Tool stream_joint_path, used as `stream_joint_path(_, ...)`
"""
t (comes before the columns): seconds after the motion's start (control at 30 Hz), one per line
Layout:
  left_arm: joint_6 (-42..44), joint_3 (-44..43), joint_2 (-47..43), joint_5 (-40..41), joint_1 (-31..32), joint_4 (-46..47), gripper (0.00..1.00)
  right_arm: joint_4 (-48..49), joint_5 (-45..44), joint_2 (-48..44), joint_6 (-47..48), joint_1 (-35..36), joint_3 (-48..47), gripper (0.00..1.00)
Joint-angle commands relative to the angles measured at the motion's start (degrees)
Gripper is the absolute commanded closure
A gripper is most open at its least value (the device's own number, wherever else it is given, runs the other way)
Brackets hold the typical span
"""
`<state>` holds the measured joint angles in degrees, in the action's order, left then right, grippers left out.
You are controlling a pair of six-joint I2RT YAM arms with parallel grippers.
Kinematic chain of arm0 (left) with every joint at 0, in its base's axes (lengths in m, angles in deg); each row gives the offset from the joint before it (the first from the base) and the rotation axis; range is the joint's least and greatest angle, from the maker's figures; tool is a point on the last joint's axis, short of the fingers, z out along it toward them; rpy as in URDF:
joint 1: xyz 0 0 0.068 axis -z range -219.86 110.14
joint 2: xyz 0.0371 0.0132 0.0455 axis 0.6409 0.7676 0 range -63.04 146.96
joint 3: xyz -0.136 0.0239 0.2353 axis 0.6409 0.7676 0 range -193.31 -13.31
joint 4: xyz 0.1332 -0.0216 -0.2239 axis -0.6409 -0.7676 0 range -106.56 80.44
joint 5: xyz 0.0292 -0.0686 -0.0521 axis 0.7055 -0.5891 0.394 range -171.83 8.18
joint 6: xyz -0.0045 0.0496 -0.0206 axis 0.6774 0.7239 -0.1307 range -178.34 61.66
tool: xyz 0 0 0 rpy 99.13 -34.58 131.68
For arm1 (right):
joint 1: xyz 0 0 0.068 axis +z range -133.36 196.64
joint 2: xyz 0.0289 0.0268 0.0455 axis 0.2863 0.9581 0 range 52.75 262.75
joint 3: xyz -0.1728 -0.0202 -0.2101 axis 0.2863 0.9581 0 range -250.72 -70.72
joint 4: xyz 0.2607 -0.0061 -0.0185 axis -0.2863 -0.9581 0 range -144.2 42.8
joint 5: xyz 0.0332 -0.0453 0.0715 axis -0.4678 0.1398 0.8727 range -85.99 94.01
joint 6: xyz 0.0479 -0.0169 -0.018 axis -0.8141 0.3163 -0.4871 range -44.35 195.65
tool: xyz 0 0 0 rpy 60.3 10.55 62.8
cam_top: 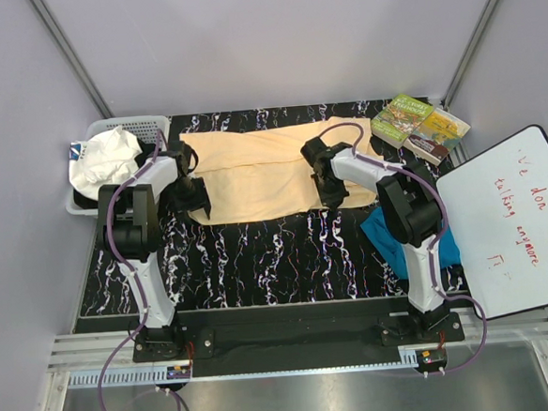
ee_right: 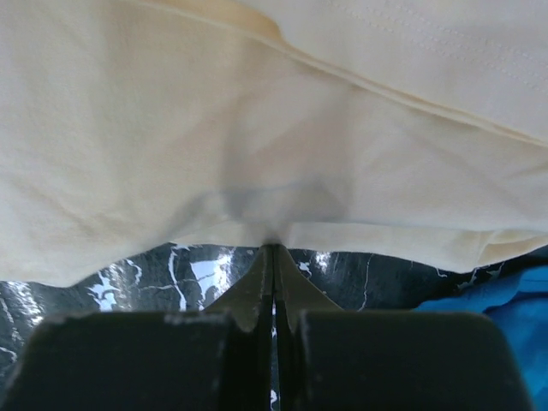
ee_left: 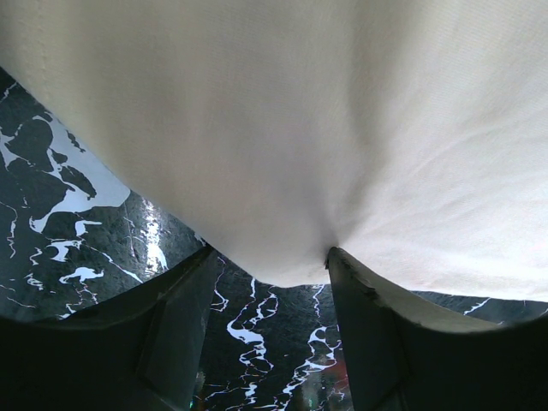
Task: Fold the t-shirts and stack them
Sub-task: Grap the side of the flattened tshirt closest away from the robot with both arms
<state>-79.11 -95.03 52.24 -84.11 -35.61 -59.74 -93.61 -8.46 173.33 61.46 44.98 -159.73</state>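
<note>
Overhead camera, mounted above and behind both arm bases, looks steeply down over the marbled table (cam_top: 259, 254). Each wrist camera sits low and very close, facing forward past its own fingers (ee_left: 163, 334) at the near edge of the pale peach-yellow t-shirt (cam_top: 253, 169), seen in all three views

Matt cloth t-shirt (cam_top: 262, 173), glossy marbled table (cam_top: 259, 254)

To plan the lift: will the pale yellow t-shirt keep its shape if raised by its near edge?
Probably floppy: the pale yellow t-shirt puckers at the shut jaws of the right gripper. Likely light: the cloth looks thin. Unsupported parts would probably sag.
</note>
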Motion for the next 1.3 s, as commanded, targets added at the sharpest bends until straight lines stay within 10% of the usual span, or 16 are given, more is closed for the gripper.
stream_joint_path(0.0, 0.4, -0.1, 3.6, 1.1, 0.1, 2.5, 0.39, -7.2, 0.6, -2.3, 2.1, -0.2, 5.2, 1.00)
stream_joint_path(0.33, 0.5, -2.5, 4.9, 0.9, 0.1, 1.7, 0.38, -11.4, -1.9, -8.4, -0.3, -0.4, 11.2, 1.00)
stream_joint_path(1.27, 1.1, -0.9, 4.0, 1.0, 0.6, 1.7, 0.38, -6.0, -3.6, 5.9, 0.9, -1.4, -12.8, 1.00)
